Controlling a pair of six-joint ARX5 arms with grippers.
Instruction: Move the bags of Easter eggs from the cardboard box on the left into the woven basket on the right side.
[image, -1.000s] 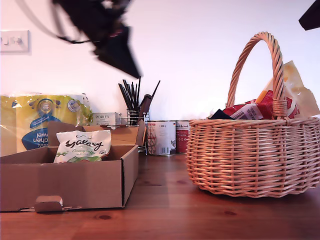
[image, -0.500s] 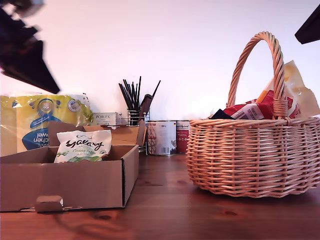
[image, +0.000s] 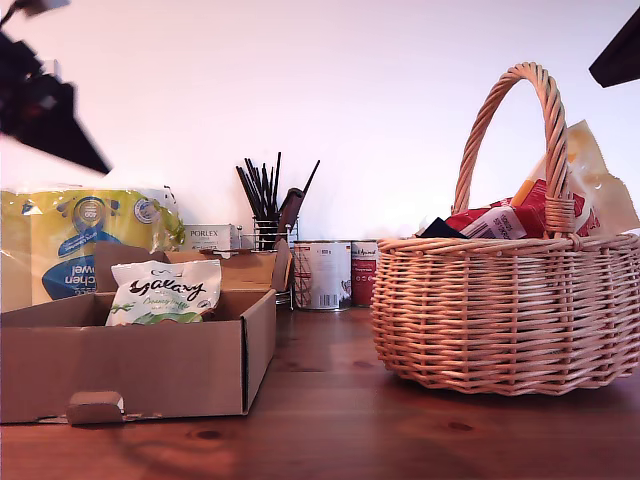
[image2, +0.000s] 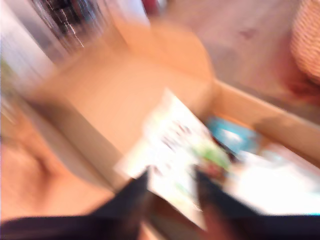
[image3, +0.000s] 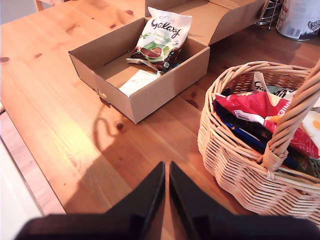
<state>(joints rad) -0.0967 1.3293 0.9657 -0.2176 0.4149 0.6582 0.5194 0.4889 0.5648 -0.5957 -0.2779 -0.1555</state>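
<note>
Bags of Easter eggs lie in two places: a white Galaxy bag (image: 166, 292) stands propped inside the cardboard box (image: 140, 365) at the exterior view's left, and a heap of red, white and dark pouches (image3: 260, 112) fills the woven basket (image: 510, 315) at the exterior view's right. My second gripper (image3: 166, 187) hangs well above the wooden counter (image3: 60, 115), nearer to the basket's rim than to the box, with its two dark fingers drawn nearly together, only a thin slit between them, and nothing held. In its view the Galaxy bag (image3: 162, 32) leans against the box's far wall with flatter packets lying by it on the box floor. My first gripper (image2: 170, 192) is over the box; its view is heavily blurred, showing a white bag with green print (image2: 175, 145) just beyond its dark fingers, which stand apart, though I cannot tell whether they touch it. Behind the box are a yellow-and-blue paper-towel pack (image: 85, 240), a white Porlex carton (image: 210, 238) and tins (image: 335, 273).
</note>
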